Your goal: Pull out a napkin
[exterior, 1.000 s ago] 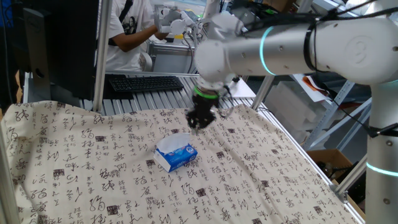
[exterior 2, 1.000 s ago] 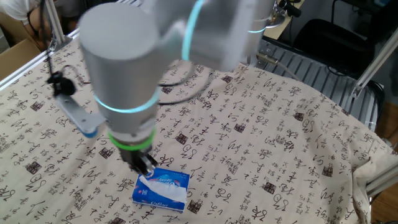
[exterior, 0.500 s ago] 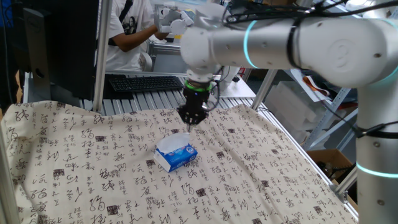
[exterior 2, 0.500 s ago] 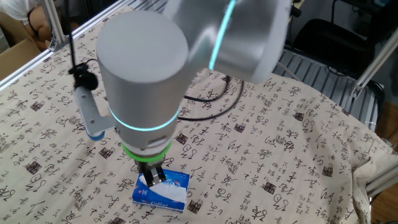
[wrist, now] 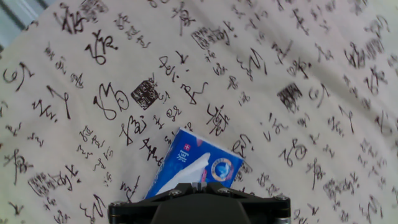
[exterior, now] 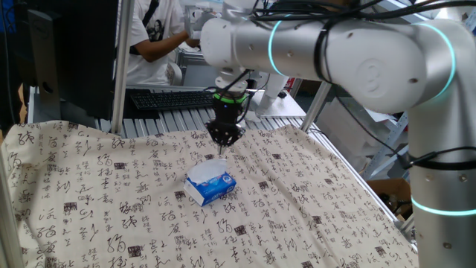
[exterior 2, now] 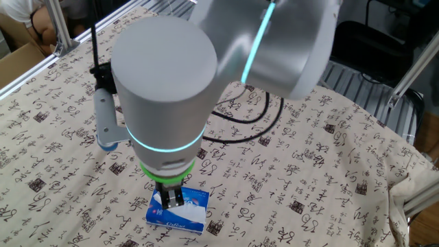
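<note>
**Gripper poised above the tissue pack, napkin not yet drawn free**

One fixed view. We see the gripper (exterior: 224, 138) pointing straight down over the printed tablecloth (exterior: 89, 216), above and just beyond the far edge of the blue-and-white tissue pack (exterior: 210, 184). The fingertips are drawn together to a narrow point. White paper shows at the top of the pack; we cannot tell here whether a strip rises to the tips.

The other fixed view. The arm's large wrist housing (exterior 2: 168, 89) fills the centre. Below it the gripper (exterior 2: 171, 199) stands directly over the pack (exterior 2: 180, 210), its fingers pressed close, with white paper between and around them. We judge this to be the napkin (exterior 2: 162, 200), lying loose on the pack below the fingers.

Hand view. We look down on the pack (wrist: 198, 166), lying skewed on the cloth. A long white strip, the napkin (wrist: 191, 168), runs from the pack's middle toward the gripper body at the lower edge; the fingertips themselves are out of frame.

Progress, as we judge it: the grasp appears not yet made, and the sheet remains largely inside the pack. Grasping it and drawing it clear are left.
</note>
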`<state>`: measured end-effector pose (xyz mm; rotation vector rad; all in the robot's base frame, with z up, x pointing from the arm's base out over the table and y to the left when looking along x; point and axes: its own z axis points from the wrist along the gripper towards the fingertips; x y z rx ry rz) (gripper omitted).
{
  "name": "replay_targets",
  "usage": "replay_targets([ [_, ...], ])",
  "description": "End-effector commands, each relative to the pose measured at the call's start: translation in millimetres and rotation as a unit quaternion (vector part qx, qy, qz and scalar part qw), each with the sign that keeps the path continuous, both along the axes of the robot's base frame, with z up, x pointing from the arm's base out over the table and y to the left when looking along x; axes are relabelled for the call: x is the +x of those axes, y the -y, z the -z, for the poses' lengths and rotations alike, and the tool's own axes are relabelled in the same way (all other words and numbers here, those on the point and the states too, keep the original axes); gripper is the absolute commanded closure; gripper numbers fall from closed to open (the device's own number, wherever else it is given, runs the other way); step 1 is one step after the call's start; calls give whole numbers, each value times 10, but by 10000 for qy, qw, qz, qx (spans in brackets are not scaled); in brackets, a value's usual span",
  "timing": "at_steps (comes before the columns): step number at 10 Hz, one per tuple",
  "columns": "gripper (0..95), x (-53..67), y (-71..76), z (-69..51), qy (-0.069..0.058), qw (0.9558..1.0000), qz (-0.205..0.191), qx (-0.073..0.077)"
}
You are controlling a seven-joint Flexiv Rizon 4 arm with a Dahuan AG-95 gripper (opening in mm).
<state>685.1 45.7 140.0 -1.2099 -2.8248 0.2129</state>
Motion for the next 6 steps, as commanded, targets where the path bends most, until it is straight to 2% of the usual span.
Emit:
replay_targets([
  [1, 950, 2, -7, -1, -77, 9995, 225, -185],
  [2, 950, 0, -8, 1, -163, 9986, 357, -353],
  [5, 950, -1, -11, 6, -369, 9948, 761, -567],
  [6, 950, 2, -17, 12, -479, 9929, 902, -605],
])
